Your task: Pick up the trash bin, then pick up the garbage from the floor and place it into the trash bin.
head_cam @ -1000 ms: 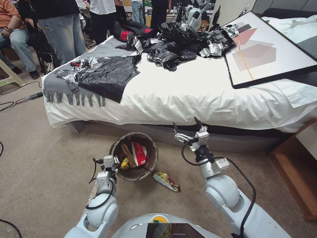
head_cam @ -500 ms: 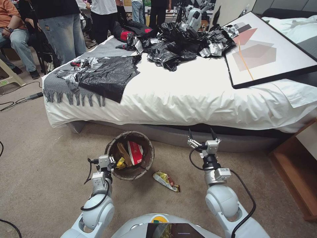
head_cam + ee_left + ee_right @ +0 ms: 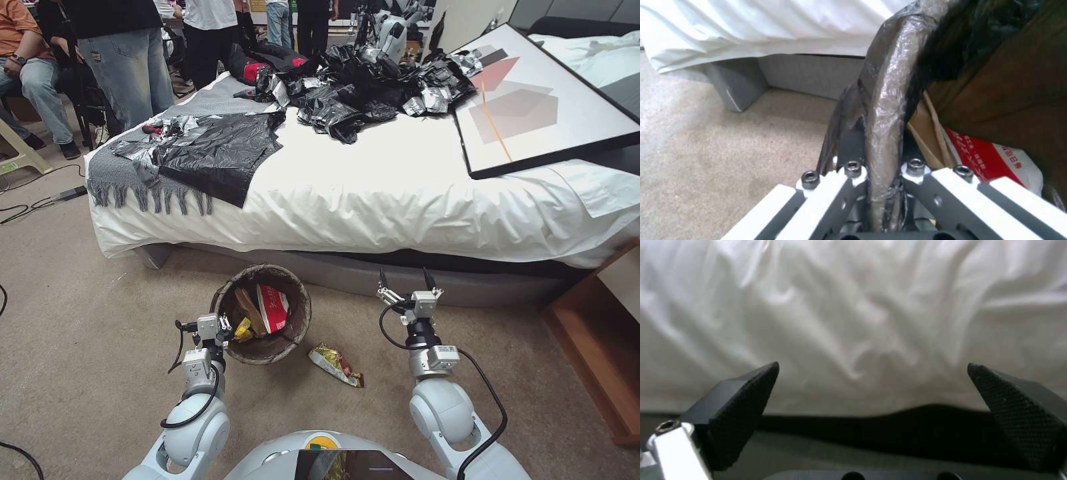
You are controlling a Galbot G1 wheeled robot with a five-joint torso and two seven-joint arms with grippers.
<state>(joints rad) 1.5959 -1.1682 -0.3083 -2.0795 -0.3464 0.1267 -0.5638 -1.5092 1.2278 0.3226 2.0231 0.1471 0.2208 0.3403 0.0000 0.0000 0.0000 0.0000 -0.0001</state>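
The trash bin [image 3: 304,321], lined with a dark bag, stands on the carpet floor [image 3: 100,347] before the bed. My left gripper [image 3: 224,327] is shut on its near-left rim; the left wrist view has the fingers [image 3: 852,168] pinching that plastic-wrapped rim [image 3: 885,110]. Inside lie a brown paper bag [image 3: 251,309], a red-and-white cup [image 3: 273,308] and a yellow wrapper [image 3: 243,329]. One piece of garbage, a gold and red snack wrapper [image 3: 335,365], rests on the carpet just right of the bin. My right gripper [image 3: 405,281] is open and empty, raised right of the wrapper, its pads [image 3: 738,413] facing the bedsheet.
A bed with a white sheet [image 3: 400,193] runs across ahead, carrying black plastic sheets [image 3: 220,150] and a framed picture [image 3: 533,100]. A wooden nightstand [image 3: 600,347] stands at the right. People and cables [image 3: 40,200] are at the far left. Open carpet lies left and right.
My right gripper drew back to the right and turned upright, still open. The bin and my left gripper shifted slightly left. The wrapper on the carpet stayed put.
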